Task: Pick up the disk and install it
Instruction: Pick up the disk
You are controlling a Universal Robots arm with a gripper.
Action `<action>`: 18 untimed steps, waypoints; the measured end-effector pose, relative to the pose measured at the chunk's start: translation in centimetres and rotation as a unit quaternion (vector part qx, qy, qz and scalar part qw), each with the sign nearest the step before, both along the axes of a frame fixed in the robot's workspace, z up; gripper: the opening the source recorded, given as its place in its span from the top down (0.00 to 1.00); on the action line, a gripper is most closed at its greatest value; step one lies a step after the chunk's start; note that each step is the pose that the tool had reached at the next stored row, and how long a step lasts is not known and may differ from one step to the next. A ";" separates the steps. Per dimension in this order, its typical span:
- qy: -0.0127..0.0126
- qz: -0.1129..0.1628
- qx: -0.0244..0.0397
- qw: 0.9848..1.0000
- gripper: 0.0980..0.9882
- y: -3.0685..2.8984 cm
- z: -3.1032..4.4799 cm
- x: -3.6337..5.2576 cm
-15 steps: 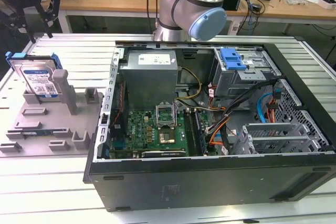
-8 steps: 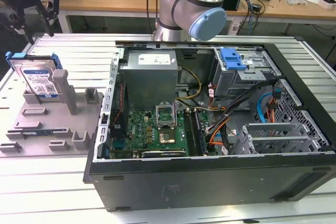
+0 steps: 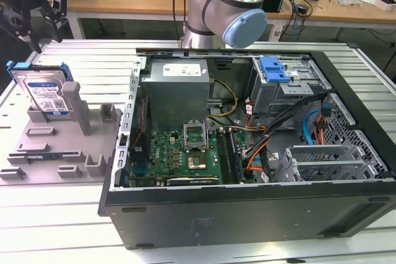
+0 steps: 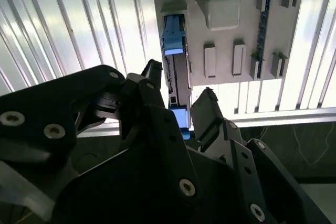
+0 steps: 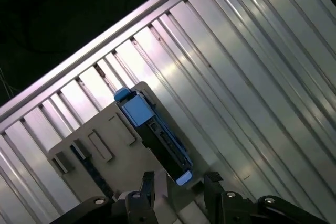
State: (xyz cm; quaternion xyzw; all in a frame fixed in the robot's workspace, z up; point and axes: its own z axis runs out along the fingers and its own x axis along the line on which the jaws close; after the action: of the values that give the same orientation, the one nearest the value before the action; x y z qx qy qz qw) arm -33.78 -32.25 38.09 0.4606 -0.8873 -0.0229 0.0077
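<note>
The gripper (image 5: 179, 177) hung open above the disk (image 5: 156, 129), which stood on edge in the grey holder (image 5: 102, 129); the disk's long axis ran through the gap between the gripper's fingers (image 5: 148, 181)

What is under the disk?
A grey stand sits under the disk, holding it up on its edge. The disk's bottom edge is hidden behind the stand's front holder.

Exterior view high, oblique; 2 wrist views downward, likely sharing disk (image 5: 155, 129).
</note>
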 end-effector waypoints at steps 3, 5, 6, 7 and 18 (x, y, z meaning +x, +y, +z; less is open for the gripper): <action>0.000 0.034 0.000 0.999 0.55 0.00 -0.01 0.00; 0.000 0.059 -0.001 0.998 0.55 0.00 -0.02 0.00; 0.000 0.068 -0.001 0.998 0.55 0.00 -0.03 0.00; 0.000 0.077 -0.001 0.997 0.55 0.00 -0.04 0.00; -0.002 0.200 -0.006 0.980 0.55 0.06 -0.31 -0.01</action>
State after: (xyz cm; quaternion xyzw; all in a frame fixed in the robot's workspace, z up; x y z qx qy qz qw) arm -33.79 -32.19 37.78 0.6288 -0.7773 -0.0146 0.0127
